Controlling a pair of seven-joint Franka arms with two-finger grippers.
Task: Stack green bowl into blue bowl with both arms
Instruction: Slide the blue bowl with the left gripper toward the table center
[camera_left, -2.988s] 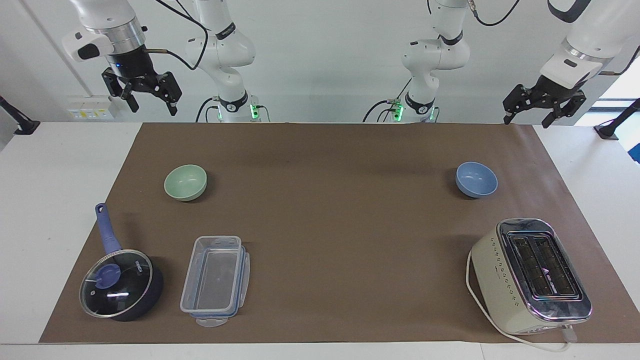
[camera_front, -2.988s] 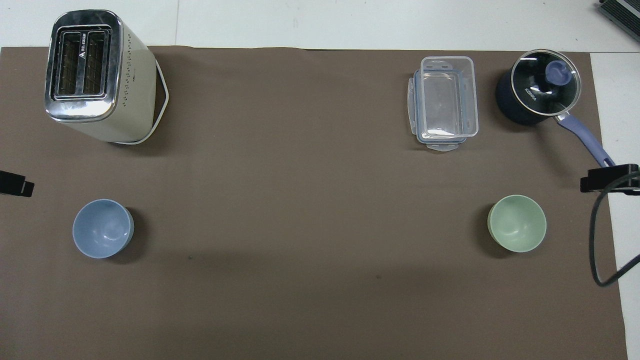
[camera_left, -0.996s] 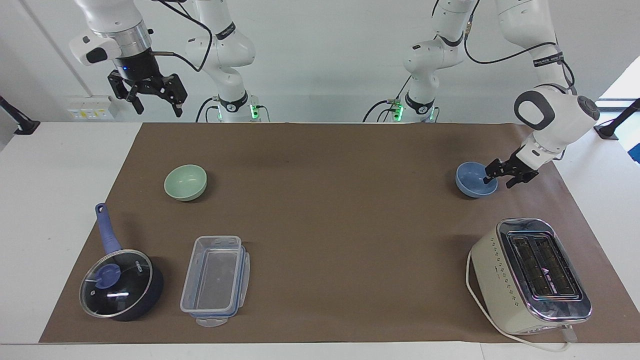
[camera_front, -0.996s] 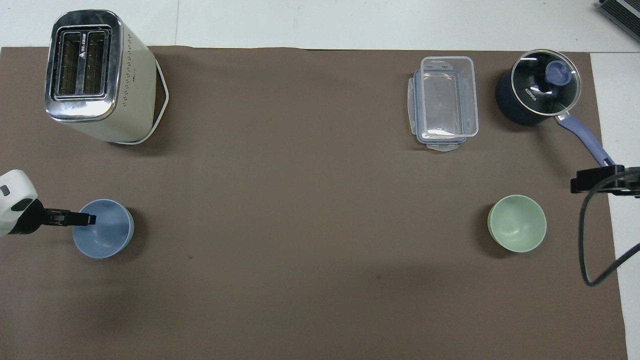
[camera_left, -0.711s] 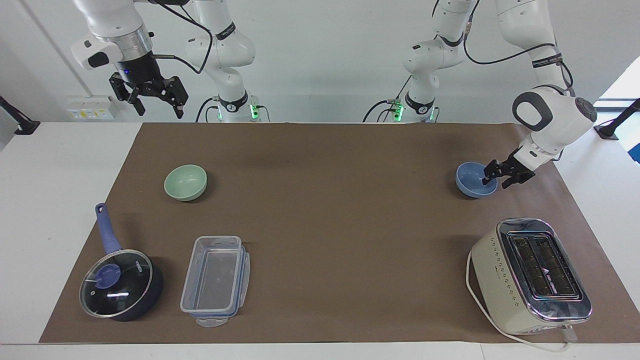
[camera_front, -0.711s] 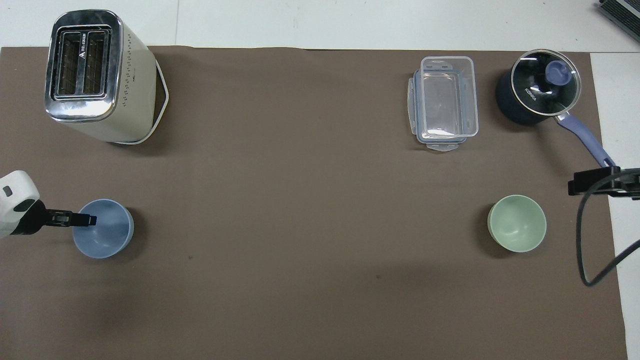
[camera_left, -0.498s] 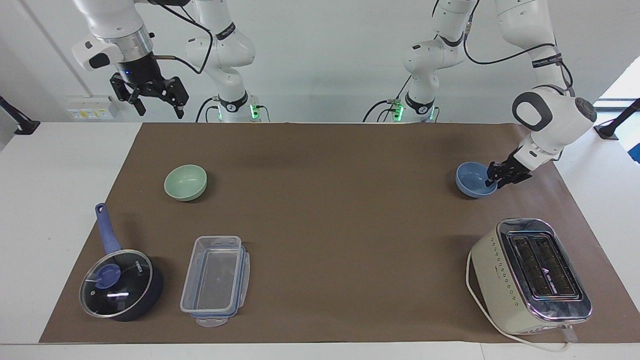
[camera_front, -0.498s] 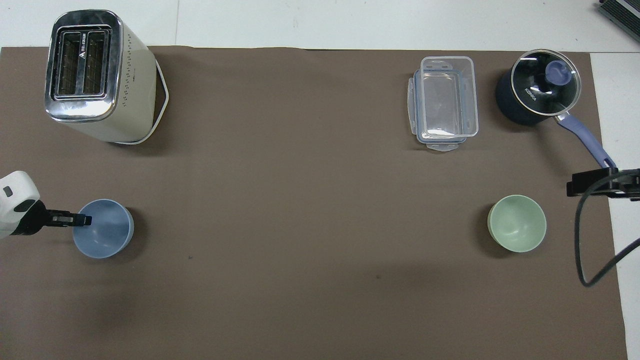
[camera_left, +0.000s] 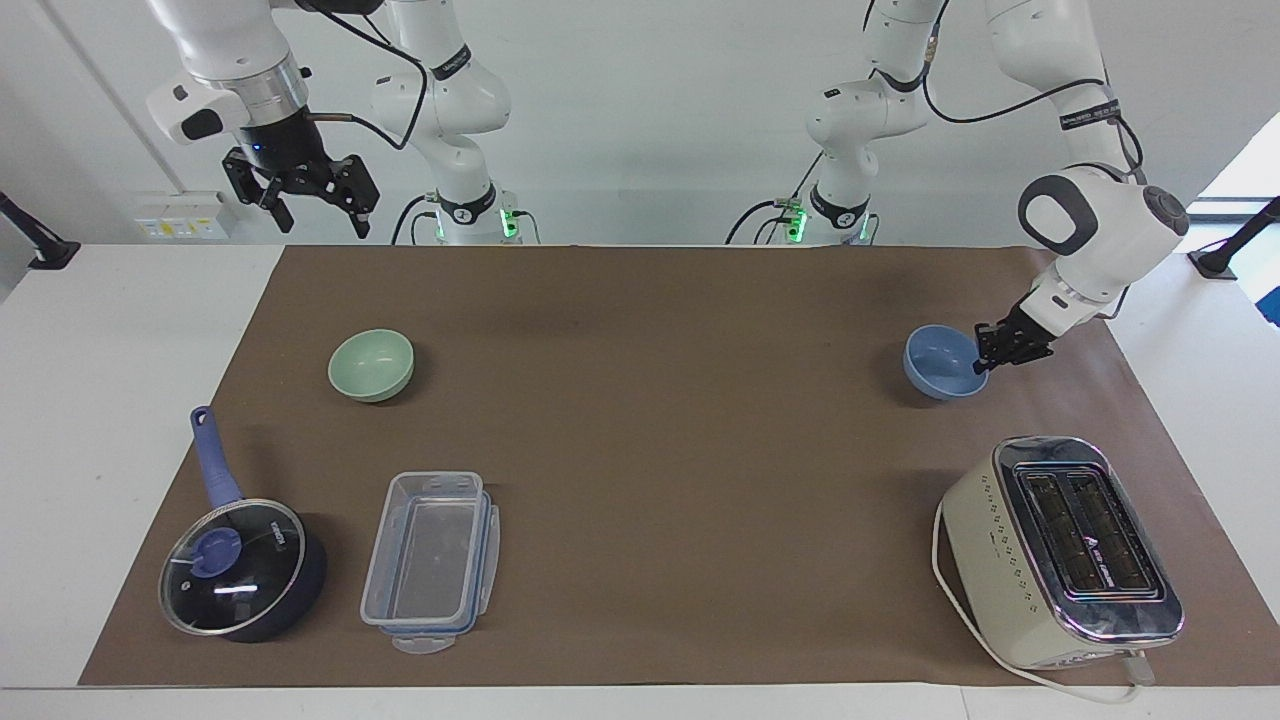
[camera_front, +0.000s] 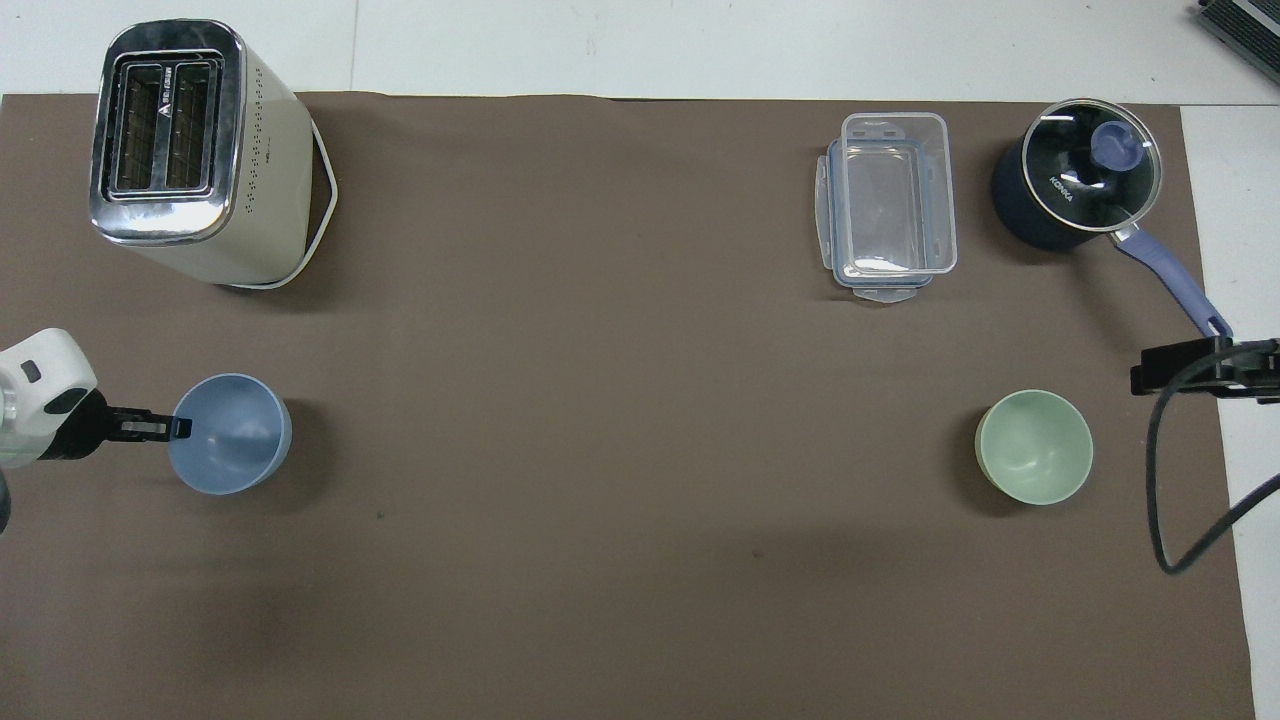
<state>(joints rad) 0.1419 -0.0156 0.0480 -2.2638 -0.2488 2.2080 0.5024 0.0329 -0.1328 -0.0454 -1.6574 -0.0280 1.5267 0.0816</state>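
Green bowl (camera_left: 371, 365) sits at my ten o'clock in the facing view, untouched. Blue bowl (camera_left: 942, 362) sits at three o'clock, its rim pinched tight by my left gripper (camera_left: 984, 358). Right gripper (camera_left: 315, 212) hangs high, fingers spread, holding nothing.

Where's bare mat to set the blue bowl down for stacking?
The widest bare patch is mid-mat, bordered by the blue bowl, green bowl, clear container and toaster. It is crowded at the right arm's end, where saucepan, container and green bowl cluster.
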